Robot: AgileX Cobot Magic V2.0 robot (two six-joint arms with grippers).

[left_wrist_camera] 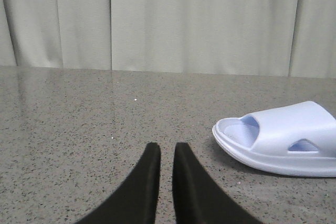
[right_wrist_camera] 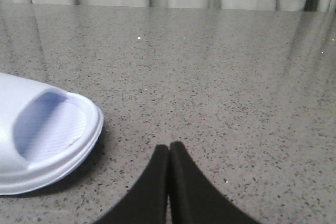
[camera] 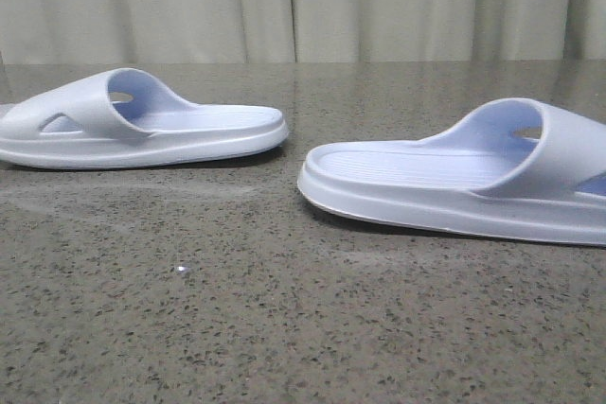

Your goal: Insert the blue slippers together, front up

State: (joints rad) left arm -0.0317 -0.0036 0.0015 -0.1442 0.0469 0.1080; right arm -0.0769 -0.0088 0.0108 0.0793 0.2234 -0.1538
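Two blue slippers lie sole down on the speckled grey table, heels toward each other with a gap between. The left slipper [camera: 142, 125] has its strap at the far left. The right slipper [camera: 454, 177] lies nearer, its strap at the right edge. Neither gripper shows in the front view. In the left wrist view my left gripper [left_wrist_camera: 163, 148] is empty, its black fingers almost together with a thin slit, and a slipper [left_wrist_camera: 283, 140] lies apart from it. In the right wrist view my right gripper [right_wrist_camera: 169, 148] is shut and empty, and a slipper's end [right_wrist_camera: 47, 140] lies apart from it.
The stone-patterned tabletop [camera: 284, 309] stretches back to a pale pleated curtain [camera: 303, 2] behind its far edge. Nothing else stands on the table in these views.
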